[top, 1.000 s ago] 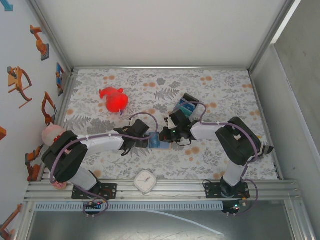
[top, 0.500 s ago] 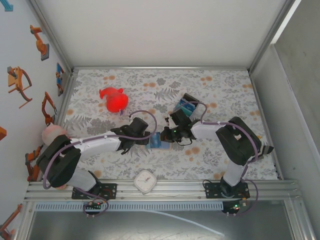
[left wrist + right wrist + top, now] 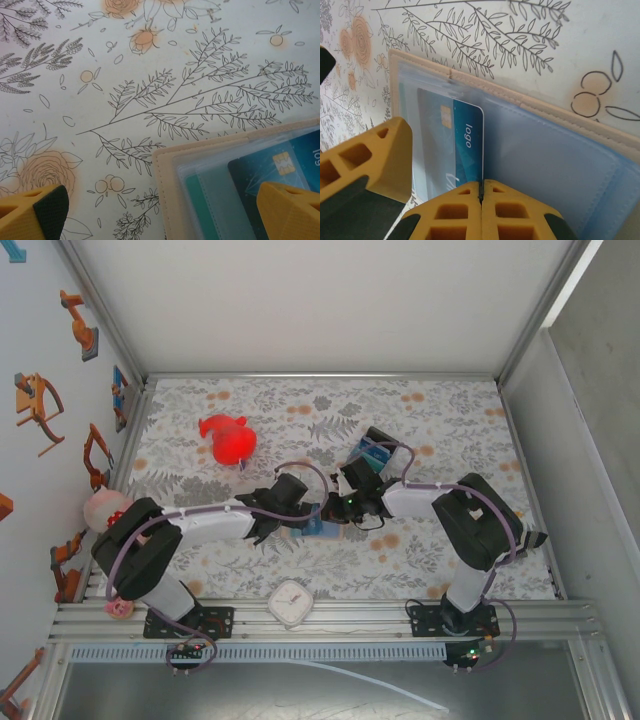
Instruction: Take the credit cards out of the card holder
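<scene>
The tan card holder (image 3: 322, 528) lies open mid-table between both grippers. In the right wrist view its tan rim (image 3: 470, 82) frames clear pockets and pale blue lining. A teal credit card (image 3: 468, 145) marked "logo" sticks halfway out of a clear pocket. My right gripper (image 3: 481, 192) is shut, its tips down on the lining right at that card's edge. My left gripper (image 3: 162, 215) is open and straddles the holder's corner (image 3: 167, 170); one yellow finger (image 3: 292, 210) hangs over the chip card (image 3: 252, 175). A green card edge (image 3: 192, 195) shows under the clear plastic.
A black-edged blue-and-teal block (image 3: 376, 452) lies just behind the right gripper (image 3: 334, 512). A red toy (image 3: 228, 440) sits at the back left, a white clock (image 3: 291, 602) at the front edge and a doll's head (image 3: 104, 508) by the left wall.
My left arm has reached to the right, bringing its open gripper up to the card holder. The right gripper and the holder have stayed put.
</scene>
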`<action>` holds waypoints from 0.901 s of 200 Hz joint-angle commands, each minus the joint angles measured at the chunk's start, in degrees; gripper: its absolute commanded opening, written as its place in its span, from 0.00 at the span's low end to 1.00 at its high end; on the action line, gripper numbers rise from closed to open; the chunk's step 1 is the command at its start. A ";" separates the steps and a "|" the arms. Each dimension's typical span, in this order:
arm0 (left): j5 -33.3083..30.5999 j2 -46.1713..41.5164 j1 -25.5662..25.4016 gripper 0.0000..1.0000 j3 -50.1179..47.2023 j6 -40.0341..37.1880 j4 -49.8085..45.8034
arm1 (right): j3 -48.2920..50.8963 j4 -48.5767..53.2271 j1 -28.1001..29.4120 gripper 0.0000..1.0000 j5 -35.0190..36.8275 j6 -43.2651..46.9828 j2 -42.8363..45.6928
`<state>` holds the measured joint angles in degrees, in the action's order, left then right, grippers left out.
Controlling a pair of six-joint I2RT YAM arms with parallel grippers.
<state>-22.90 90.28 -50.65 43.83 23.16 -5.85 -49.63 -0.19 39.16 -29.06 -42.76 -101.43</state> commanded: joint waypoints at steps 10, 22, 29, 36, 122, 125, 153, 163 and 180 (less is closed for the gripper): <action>-0.44 1.33 -0.24 0.97 1.34 -1.01 -1.68 | -0.31 1.59 -0.88 0.00 0.14 0.51 1.74; -0.55 1.52 -0.24 0.97 1.34 -0.92 -2.06 | -0.04 1.67 -1.15 0.00 0.27 0.50 2.15; -0.56 1.65 -0.25 0.97 1.34 -0.83 -2.17 | 0.22 1.75 -1.27 0.00 0.31 0.56 2.45; -0.53 1.74 -0.24 0.97 1.35 -0.77 -2.34 | 0.35 1.93 -1.44 0.00 0.38 0.49 2.70; -0.51 4.73 -0.81 0.97 3.14 -0.30 -5.41 | 3.75 -1.83 -2.49 0.00 -1.09 -1.65 4.93; -0.56 4.81 -0.77 0.97 3.18 -0.24 -5.59 | 4.01 -2.74 -2.43 0.00 -1.63 -2.02 4.90; -0.55 5.25 -0.85 0.97 3.19 0.51 -6.35 | 6.09 -10.24 -2.51 0.10 -4.98 -5.02 4.07; -0.47 5.34 -0.94 0.97 3.18 0.79 -6.62 | 6.54 -12.35 -2.51 0.13 -5.77 -5.75 3.74; -0.38 5.54 -1.04 0.97 3.11 1.17 -6.72 | 7.08 -15.37 -2.52 0.17 -7.11 -6.60 3.02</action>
<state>-23.18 94.08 -51.31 46.52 23.49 -8.58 -43.62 -8.25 36.82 -32.62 -46.76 -97.69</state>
